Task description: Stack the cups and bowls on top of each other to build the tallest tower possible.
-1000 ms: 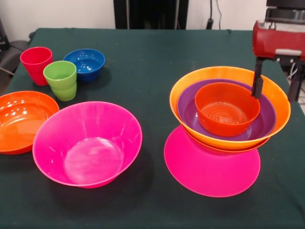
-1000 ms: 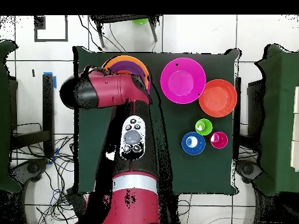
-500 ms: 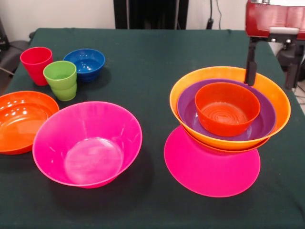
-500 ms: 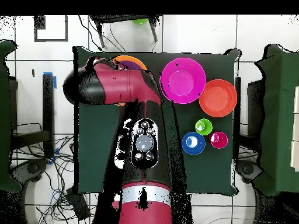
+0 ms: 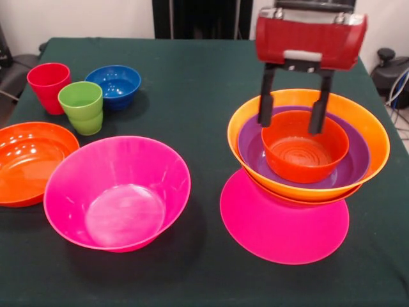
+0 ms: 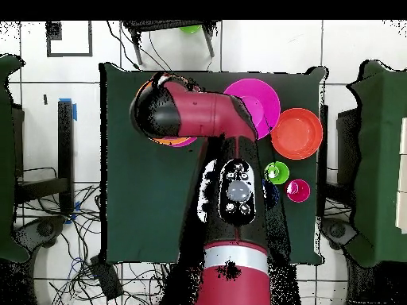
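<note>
While claw point(image 5: 291, 120) gapes over tower point(image 5: 307, 153) | loose pink bowl point(image 5: 117, 192) well left

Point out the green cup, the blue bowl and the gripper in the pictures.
green cup point(image 5: 82, 107), front view, on its outer side wall.
blue bowl point(image 5: 115, 83), front view, on its inside.
gripper point(image 5: 291, 119), front view, midway between its two fingertips.

Hot pink bowl point(image 5: 117, 194), lime green cup point(image 5: 82, 107), dark green table point(image 5: 192, 83).

The tower point(image 5: 300, 192) nests small red-orange, purple and orange bowls on an upturned pink base. Beside it lies an upright pink bowl point(image 5: 117, 192). Red cup point(image 5: 48, 86), green cup point(image 5: 82, 107) and blue bowl point(image 5: 115, 85) cluster apart.
</note>
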Robot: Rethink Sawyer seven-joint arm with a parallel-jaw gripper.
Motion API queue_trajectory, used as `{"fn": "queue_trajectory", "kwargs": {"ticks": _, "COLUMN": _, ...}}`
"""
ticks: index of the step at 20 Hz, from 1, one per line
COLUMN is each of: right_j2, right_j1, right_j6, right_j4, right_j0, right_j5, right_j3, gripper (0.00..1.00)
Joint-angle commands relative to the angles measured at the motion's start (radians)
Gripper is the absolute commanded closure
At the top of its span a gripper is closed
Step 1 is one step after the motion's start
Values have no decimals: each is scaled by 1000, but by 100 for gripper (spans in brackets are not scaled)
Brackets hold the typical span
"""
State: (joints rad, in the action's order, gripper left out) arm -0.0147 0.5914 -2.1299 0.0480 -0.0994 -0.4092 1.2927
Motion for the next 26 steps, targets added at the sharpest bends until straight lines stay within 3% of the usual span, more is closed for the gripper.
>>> {"fn": "queue_trajectory", "kwargs": {"ticks": 1, "right_j2": 106, "right_j1": -113, "right_j6": 95, "right_j4": 67, "right_j0": -29, "right_j5": -83, "right_j3": -24, "gripper": 0}}
{"fn": "queue_trajectory", "kwargs": {"ticks": 12, "right_j2": 146, "right_j1": -188, "right_j6": 169, "right_j4": 109, "right_j0": -85, "right_j5": -93, "right_j3": -119, "gripper": 0}}
{"fn": "queue_trajectory", "kwargs": {"ticks": 19, "right_j2": 214, "right_j1": -213, "right_j6": 258, "right_j4": 134, "right_j0": -155, "right_j5": -170, "right_j3": -188, "gripper": 0}}
{"fn": "queue_trajectory", "kwargs": {"ticks": 26, "right_j2": 256, "right_j1": -217, "right_j6": 283, "right_j4": 177, "right_j0": -202, "right_j5": -173, "right_j3": -164, "gripper": 0}}
